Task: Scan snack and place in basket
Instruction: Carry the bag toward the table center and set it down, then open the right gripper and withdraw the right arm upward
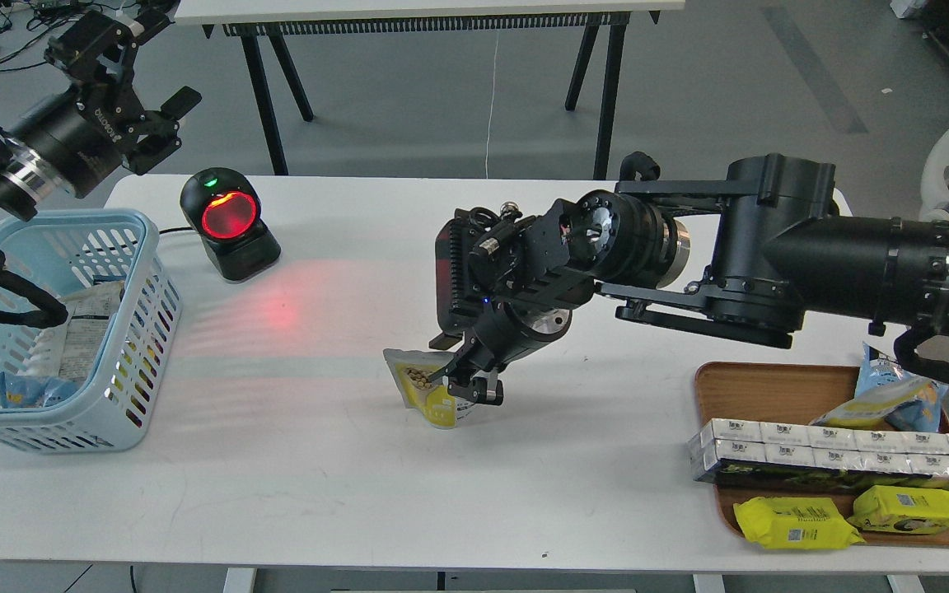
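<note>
The snack (427, 394) is a small yellow and white-grey pouch with beige balls pictured on it. It is at the middle of the white table, tilted, with its bottom at or just above the tabletop. My right gripper (466, 380) is open at the pouch's right side. The light blue basket (138, 247) stands at the table's left edge and holds a few packs. My left gripper (163, 115) hangs open and empty above the table's far left corner, behind the basket.
A black barcode scanner (229, 221) with a glowing red window stands at the back left and casts red light on the table. A brown wooden tray (759, 385) at the front right holds white boxes, flat yellow packs and a blue-and-yellow bag.
</note>
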Controlling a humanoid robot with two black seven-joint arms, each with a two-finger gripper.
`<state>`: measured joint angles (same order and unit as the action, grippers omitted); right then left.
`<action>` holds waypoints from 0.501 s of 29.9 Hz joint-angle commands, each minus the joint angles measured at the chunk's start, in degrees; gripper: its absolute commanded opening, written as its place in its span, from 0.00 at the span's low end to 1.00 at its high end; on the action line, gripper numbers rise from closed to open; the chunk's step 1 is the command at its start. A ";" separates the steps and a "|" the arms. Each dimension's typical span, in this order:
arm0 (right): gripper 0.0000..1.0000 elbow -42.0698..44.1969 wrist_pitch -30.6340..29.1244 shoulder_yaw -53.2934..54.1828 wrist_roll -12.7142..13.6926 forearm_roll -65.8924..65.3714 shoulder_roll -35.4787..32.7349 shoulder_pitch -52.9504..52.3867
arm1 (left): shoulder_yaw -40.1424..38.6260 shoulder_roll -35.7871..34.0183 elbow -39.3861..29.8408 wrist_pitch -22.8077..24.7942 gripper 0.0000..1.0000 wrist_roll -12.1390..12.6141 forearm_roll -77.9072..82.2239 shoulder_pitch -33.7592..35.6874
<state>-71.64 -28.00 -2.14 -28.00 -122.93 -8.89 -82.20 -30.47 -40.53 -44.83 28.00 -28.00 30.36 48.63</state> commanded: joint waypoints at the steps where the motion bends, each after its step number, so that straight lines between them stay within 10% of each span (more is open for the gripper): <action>1: 0.98 2.46 0.00 7.21 0.00 2.07 -0.52 0.20 | -0.03 -0.34 -0.43 0.00 1.00 0.00 0.05 0.50; 15: 0.98 29.25 0.00 26.83 0.00 31.84 -11.40 2.49 | 0.75 -6.23 -1.83 0.00 1.00 0.00 1.28 8.49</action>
<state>-47.60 -28.00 22.25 -27.99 -98.49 -17.15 -80.15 -31.18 -45.47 -45.76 28.00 -28.00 30.84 54.52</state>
